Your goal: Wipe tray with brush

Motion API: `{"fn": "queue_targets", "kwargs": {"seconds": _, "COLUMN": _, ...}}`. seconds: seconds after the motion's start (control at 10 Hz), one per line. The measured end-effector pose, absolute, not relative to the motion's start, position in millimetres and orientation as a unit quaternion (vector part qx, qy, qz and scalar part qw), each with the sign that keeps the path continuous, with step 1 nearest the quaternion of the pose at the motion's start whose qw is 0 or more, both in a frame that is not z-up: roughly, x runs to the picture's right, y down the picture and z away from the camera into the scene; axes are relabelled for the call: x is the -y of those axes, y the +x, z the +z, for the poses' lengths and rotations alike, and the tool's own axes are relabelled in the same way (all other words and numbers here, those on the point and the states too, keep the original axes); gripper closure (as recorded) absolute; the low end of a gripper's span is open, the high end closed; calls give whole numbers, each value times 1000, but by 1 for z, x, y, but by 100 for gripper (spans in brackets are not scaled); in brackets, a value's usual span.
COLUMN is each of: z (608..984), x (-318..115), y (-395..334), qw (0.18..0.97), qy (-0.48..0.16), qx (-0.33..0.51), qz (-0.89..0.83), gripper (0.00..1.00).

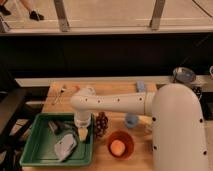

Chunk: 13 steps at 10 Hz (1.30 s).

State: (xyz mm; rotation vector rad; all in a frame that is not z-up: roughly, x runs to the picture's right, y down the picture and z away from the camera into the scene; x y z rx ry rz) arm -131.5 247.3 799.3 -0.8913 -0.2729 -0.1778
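The green tray [39,139] lies at the table's front left. Inside it, near the back, is a small dark brush [58,125] with a greyish head. A pale grey cloth wad [65,146] lies in front of it. My white arm reaches in from the right and bends down at the wrist. Its gripper [82,132] hangs over the tray's right side, just right of the brush and close to the tray floor. I cannot make out whether it touches the brush.
An orange bowl [120,145] holding a yellow-orange ball stands right of the tray. A dark, cone-like object [102,124] sits between the two. A blue cup [131,120] is partly behind the arm. A metal bowl [183,74] stands at the back right.
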Motion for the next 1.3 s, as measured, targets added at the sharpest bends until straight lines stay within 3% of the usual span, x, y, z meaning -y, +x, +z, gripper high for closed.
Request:
{"fn": "queue_targets", "kwargs": {"seconds": 0.2, "z": 800, "x": -247, "y": -131, "qw": 890, "qy": -428, "qx": 131, "qz": -86, "gripper": 91}}
{"fn": "queue_targets", "kwargs": {"seconds": 0.4, "z": 798, "x": -246, "y": -130, "qw": 892, "qy": -424, "qx": 130, "qz": -89, "gripper": 100}}
{"fn": "queue_targets", "kwargs": {"seconds": 1.3, "z": 685, "x": -119, "y": -140, "qw": 943, "qy": -260, "qx": 139, "qz": -152, "gripper": 100}}
